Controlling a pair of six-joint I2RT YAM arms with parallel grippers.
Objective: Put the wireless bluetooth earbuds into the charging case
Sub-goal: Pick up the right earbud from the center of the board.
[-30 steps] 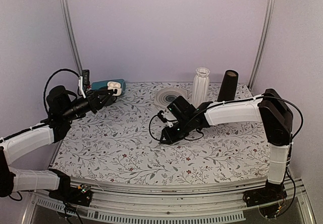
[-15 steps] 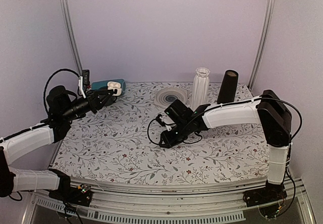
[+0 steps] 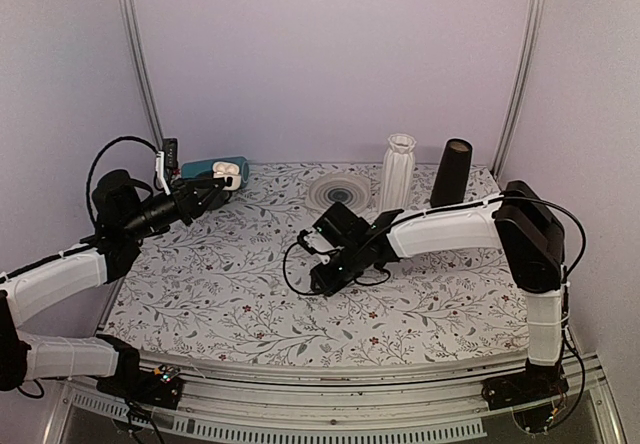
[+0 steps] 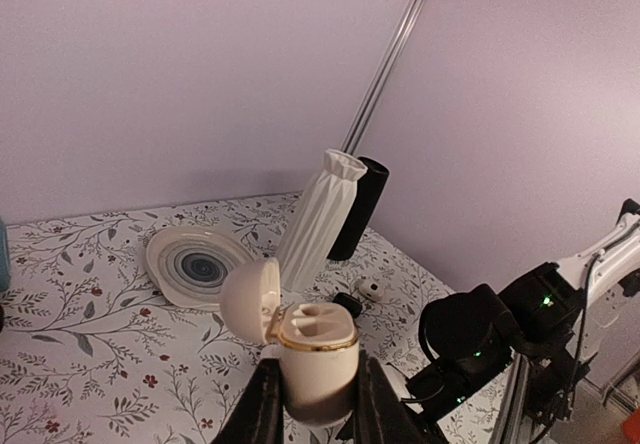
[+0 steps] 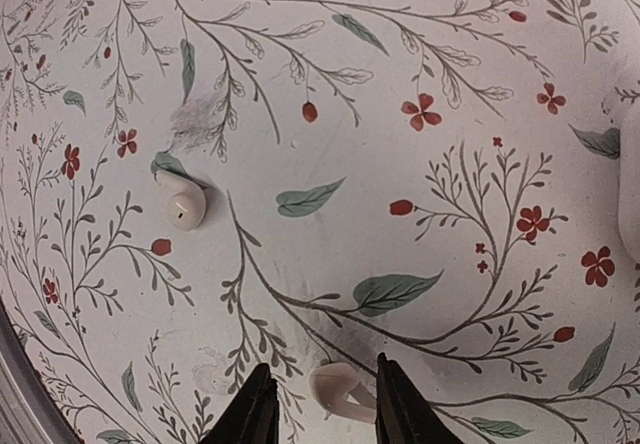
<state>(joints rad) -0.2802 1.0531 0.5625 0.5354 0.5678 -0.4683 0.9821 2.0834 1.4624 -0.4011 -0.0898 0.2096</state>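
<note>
**Item 1. Charging case**. White and rounded, with a gold-coloured band round its mouth. The lid is flipped back and two wells are open to view. It stands upright, clamped between the fingers of the left gripper. It is held up off the table at the far left corner, just in front of a teal cylinder. Any lettering on it is too small to read.

**Item 2. Earbuds, pair.** Glossy white, both lying on the floral tablecloth near the middle of the table, well apart from the case.
- The free earbud lies alone, with nothing touching it.
- The near earbud lies between the fingers of the right gripper.
- The jaws of the right gripper stand apart. A strip of cloth shows on one side of the near earbud. Whether the other finger touches it cannot be told.

**Item 3. Far edge of the table.**
- Ringed grey plate.
- Ribbed white vase.
- Black tube.

**View notes.**
- Only the right wrist view shows both earbuds; from the top, the right arm covers the near one.
- Only the left wrist view shows the case's gold band.
- The left wrist view also shows a small white pod and a black pod at the foot of the vase.
- The top view alone shows both arms together: the left reaches to the far left, and the right bends in toward the centre.
</note>
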